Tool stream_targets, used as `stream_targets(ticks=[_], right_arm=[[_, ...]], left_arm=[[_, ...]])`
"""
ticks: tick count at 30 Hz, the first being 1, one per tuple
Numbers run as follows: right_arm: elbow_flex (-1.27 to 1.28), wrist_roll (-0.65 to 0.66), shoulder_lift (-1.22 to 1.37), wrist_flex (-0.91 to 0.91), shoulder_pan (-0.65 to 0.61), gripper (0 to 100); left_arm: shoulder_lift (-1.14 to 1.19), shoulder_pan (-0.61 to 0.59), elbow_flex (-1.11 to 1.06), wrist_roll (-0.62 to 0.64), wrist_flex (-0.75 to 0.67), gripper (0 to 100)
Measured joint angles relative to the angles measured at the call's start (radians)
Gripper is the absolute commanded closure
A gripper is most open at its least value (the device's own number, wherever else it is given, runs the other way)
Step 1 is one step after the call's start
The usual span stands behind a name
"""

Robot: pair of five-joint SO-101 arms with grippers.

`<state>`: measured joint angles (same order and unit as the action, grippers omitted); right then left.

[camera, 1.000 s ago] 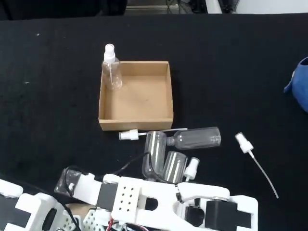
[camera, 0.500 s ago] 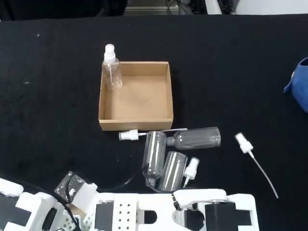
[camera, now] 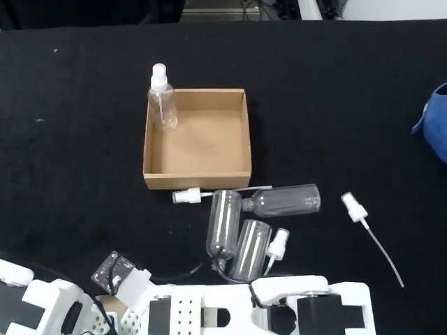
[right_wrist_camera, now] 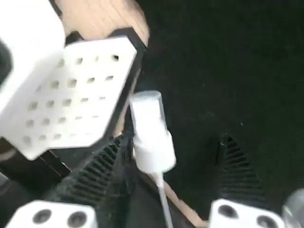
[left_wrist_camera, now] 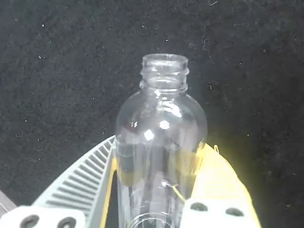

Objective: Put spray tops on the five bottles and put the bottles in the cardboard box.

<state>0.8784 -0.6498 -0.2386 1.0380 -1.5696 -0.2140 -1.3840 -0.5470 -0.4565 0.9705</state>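
Black tabletop (camera: 335,84) stretches across the whole high view, with the cardboard box (camera: 197,179) near its middle. One capped bottle (camera: 162,105) stands upright in the box's far left corner. Just near of the box's near wall lie three open bottles: one (camera: 286,199) lies across, left to right, and two (camera: 225,222) (camera: 250,248) lie side by side, touching, pointing near to far. A loose spray top (camera: 187,197) lies against the box's near wall, another (camera: 278,244) just right of the nearest bottle, and a third (camera: 354,207), trailing a long tube, well off to the right. A blue object (camera: 436,129) shows at the right edge.

White arm segments (camera: 209,307) lie low along the table's near edge.

The left gripper (left_wrist_camera: 160,145) is clamped on a clear bottle (left_wrist_camera: 161,114) — a grey ribbed finger (left_wrist_camera: 90,175) on one side, a yellow finger (left_wrist_camera: 213,171) on the other, the bare neck pointing away over the black surface.

The right gripper (right_wrist_camera: 185,142) is spread wide. A white spray top (right_wrist_camera: 151,135) sits right beside one black finger (right_wrist_camera: 107,164) — with a clear gap to the other (right_wrist_camera: 230,156) — its tube running back toward the wrist.
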Motion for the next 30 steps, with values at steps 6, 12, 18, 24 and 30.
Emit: stream_targets(ticks=[6, 12, 18, 24, 30], right_arm=[[0.037, 0.0, 0.0, -0.1, 0.0, 74.0], [0.038, 0.0, 0.0, -0.048, 0.0, 84.9], [0.035, 0.006, 0.002, -0.002, 0.002, 98.1], [0.049, 0.092, 0.0, 0.003, 0.147, 98.7], [-0.031, 0.183, 0.0, 0.018, 0.416, 98.7]], left_arm=[[0.0, 0.0, 0.0, 0.0, 0.0, 97], [0.0, 0.0, 0.0, 0.0, 0.0, 97], [0.0, 0.0, 0.0, 0.0, 0.0, 97], [0.0, 0.0, 0.0, 0.0, 0.0, 97], [0.0, 0.0, 0.0, 0.0, 0.0, 97]])
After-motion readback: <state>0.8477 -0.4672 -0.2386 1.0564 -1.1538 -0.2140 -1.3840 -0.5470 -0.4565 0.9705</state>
